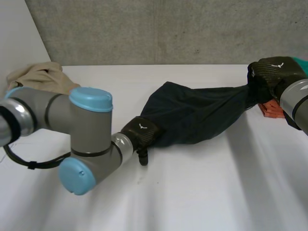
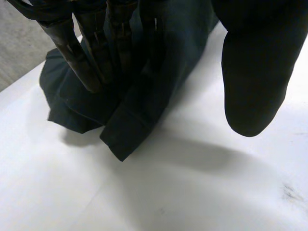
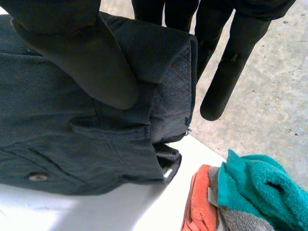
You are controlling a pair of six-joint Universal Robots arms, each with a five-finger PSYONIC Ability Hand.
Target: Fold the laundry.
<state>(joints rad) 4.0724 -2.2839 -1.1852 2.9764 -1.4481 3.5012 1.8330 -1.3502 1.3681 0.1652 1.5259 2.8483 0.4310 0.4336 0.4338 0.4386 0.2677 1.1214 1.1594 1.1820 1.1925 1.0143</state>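
A white table (image 1: 202, 192) is seen, with a dark garment (image 1: 197, 113) stretched across its middle from left-near to right-far. The garment is held up between the two hands and a shadow is cast under it.

The left arm (image 1: 86, 130) is bent in at the near left. The left hand (image 1: 139, 134) is placed at the garment's left near end. In the left wrist view its fingers (image 2: 79, 57) are kept straight and laid into the cloth folds. The thumb (image 2: 252, 72) is spread well apart from them, off the cloth and over bare table, so nothing is pinched by it. A hem (image 2: 120, 139) is seen hanging below the fingertips, close to the table.

The right arm (image 1: 296, 103) comes in at the right edge. The right hand (image 1: 272, 72) is closed on the garment's far right end. In the right wrist view the thumb (image 3: 82, 57) is pressed on the front of a waistband corner (image 3: 171, 72) with fingers (image 3: 224, 82) behind it, so the cloth is pinched.

A beige cloth (image 1: 38, 77) is bunched at the far left, well apart from the garment. An orange cloth (image 1: 272, 109), a teal towel (image 3: 260, 183) and a grey cloth (image 3: 240, 219) are piled together just beside the right hand. A button (image 3: 37, 177) is visible on the garment.
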